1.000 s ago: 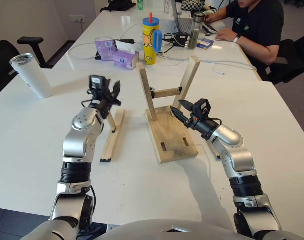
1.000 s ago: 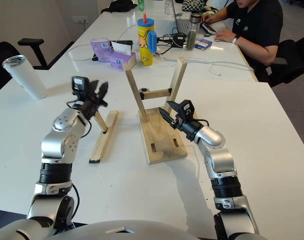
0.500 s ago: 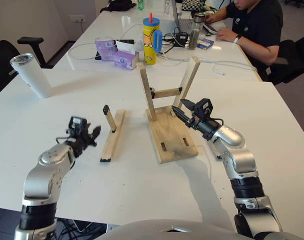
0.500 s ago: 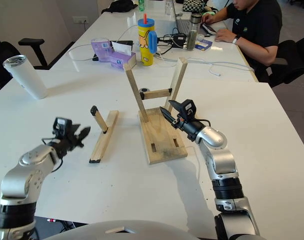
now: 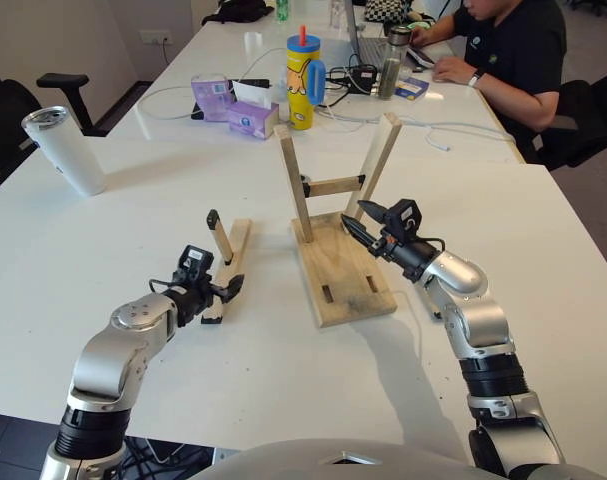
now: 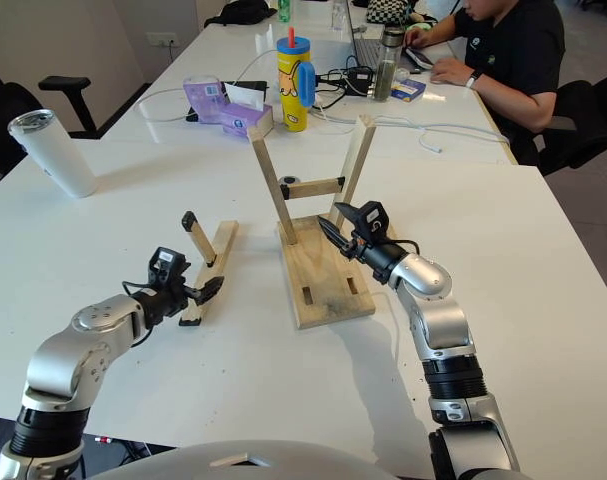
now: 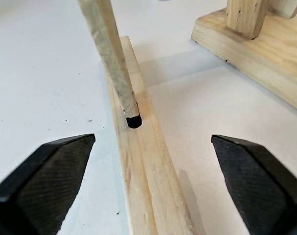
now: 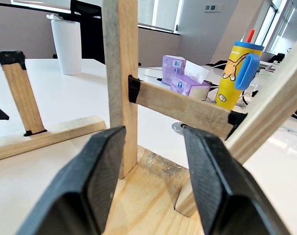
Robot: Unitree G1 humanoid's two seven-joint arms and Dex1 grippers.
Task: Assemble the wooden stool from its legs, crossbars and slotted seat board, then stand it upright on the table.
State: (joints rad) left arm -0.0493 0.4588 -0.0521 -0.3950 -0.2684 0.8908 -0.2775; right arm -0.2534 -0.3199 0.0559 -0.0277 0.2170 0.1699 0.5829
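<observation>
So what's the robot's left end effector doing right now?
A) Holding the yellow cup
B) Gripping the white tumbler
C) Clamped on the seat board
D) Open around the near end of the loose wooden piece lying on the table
D: the left end effector is open, one finger on each side of the loose wooden piece, not gripping it.

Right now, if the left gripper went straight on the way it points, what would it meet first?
Probably the loose stool leg lying ahead of the open left gripper, then the short crossbar standing from it.
</observation>
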